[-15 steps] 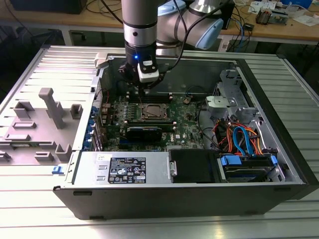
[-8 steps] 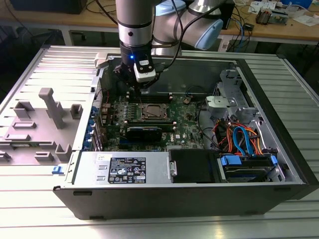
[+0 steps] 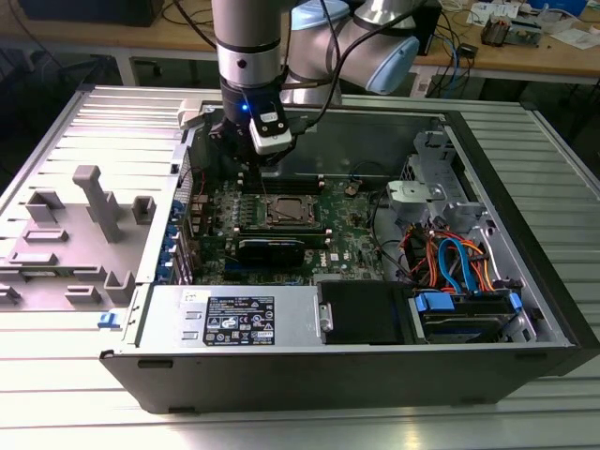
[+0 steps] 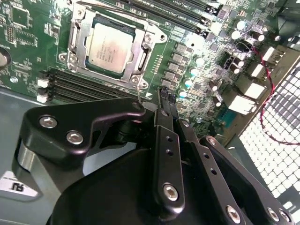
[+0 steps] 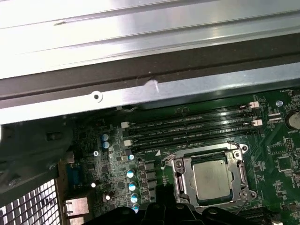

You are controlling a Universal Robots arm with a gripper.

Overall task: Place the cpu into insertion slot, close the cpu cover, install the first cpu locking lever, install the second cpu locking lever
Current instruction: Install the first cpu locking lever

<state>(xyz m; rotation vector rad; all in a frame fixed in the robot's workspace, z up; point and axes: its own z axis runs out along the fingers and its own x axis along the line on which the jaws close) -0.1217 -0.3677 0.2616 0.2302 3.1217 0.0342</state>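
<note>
Cpu sits in its socket, framed by the cover lying flat over it. Our end effector hovers just beside the socket corner, fingers pressed together, gripping nothing we can see. We fear a slip could scrape the nearby capacitors

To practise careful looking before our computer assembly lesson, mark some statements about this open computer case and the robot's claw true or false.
1. The cpu lies seated on the green board. True.
2. The cpu cover stands upright, swung open. False: it lies flat, framing the chip.
3. The claw grips the cpu. False: its tips are beside the cover, apart from the chip.
4. Long memory slots run alongside the cpu cover. True.
5. Blue and orange cables lie at the exterior view's left. False: they lie at its right.
</note>
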